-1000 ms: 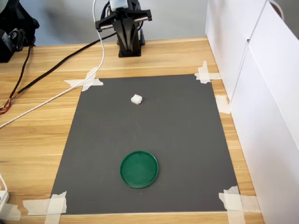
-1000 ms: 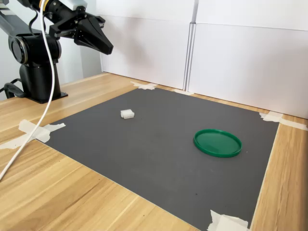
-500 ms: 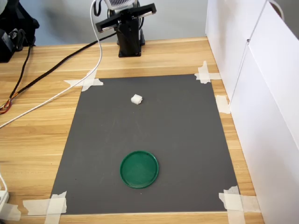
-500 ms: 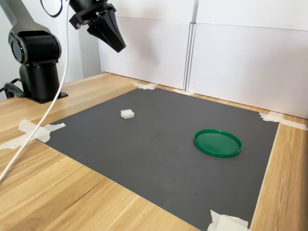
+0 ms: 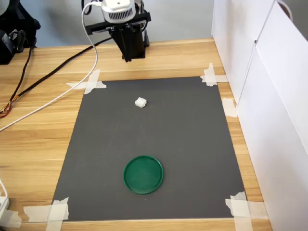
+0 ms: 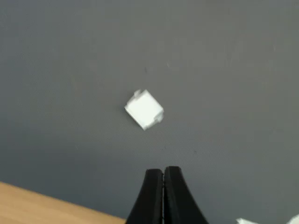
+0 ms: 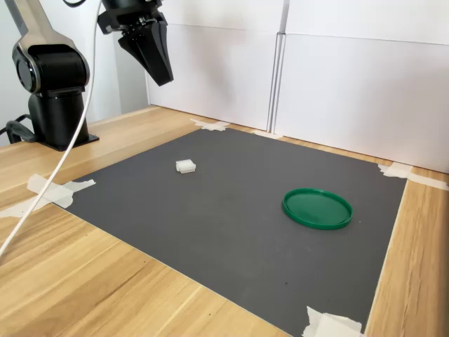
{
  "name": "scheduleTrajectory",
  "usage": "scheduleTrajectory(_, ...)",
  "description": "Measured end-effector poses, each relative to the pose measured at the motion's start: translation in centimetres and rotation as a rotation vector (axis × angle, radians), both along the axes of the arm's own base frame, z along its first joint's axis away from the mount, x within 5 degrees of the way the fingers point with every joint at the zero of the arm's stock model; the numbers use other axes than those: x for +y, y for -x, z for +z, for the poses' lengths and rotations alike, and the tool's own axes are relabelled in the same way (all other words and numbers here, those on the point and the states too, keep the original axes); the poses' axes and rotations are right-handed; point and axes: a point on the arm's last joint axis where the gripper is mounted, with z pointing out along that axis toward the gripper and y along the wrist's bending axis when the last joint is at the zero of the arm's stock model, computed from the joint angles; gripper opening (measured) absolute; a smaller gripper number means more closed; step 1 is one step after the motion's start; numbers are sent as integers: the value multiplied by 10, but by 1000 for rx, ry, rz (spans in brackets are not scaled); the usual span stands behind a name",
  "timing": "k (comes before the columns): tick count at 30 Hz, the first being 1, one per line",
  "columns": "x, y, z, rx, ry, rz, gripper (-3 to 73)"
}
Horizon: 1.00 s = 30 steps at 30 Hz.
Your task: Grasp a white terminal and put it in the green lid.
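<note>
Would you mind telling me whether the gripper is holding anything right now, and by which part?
Nothing is held. The gripper hangs above the mat with its jaws shut and empty, while the white terminal lies apart on the mat.

The terminal (image 5: 140, 102) was plain white, and the lid (image 5: 143, 174) was a solid dark green. Both showed against a flat dark-grey mat (image 5: 192, 144), whose corners carried off-white tape (image 5: 89, 83). Around the mat, the worktop (image 5: 38, 139) was light wood with a streaked grain. The pincer (image 7: 160, 70) was black, under a silver-grey wrist housing (image 5: 117, 6). A white cable (image 5: 57, 98) and a black cable (image 5: 53, 72) lay beside the mat, and white panels (image 7: 351, 84) stood behind it.
</note>
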Motion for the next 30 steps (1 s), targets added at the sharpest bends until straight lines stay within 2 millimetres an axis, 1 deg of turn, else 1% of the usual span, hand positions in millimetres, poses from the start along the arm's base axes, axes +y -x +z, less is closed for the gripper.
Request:
scheduleTrajectory(7,-2,-20,-6,109,27,46,-22)
scheduleTrajectory(13,-2,-31,3,118,40,78,-22)
scheduleTrajectory(16,-2,-36,5,135,69,149,-22)
scheduleTrajectory(20,-2,-38,0,200,124,315,-22)
scheduleTrajectory(22,-2,-38,-1,209,144,372,-22)
scheduleTrajectory(27,-2,-38,-1,202,164,412,-22)
scheduleTrajectory(30,3,-41,0,169,215,449,-22)
